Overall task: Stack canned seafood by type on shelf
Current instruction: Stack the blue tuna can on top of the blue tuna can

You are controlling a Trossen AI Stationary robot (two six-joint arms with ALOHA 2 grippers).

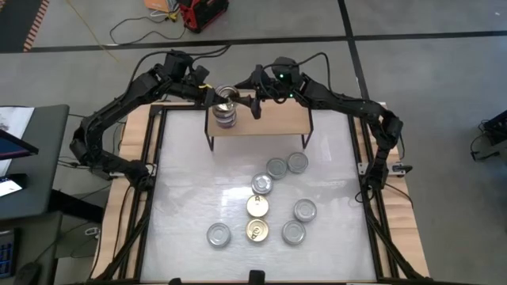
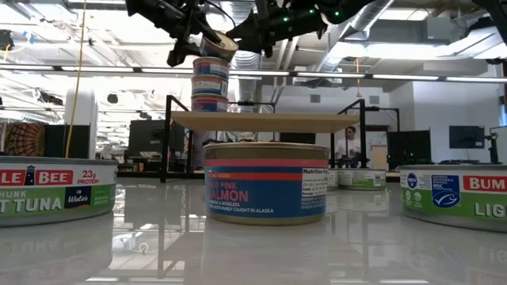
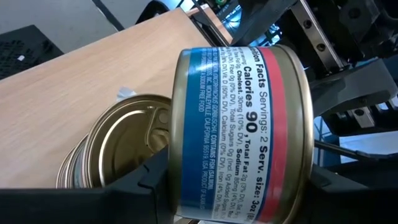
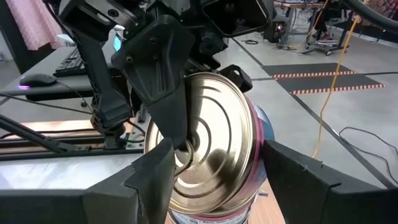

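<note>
Both arms reach over the far shelf (image 1: 261, 119). The left pincer (image 1: 215, 93) grips a tilted can (image 2: 215, 46) atop the stack (image 2: 210, 87) at the shelf's left end; the right pincer (image 1: 255, 101) brackets it, fingers parted.

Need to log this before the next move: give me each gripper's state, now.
Left gripper: shut on the tilted salmon can above the stack on the shelf.
Right gripper: open, fingers either side of that can's gold lid, not clamped.
</note>
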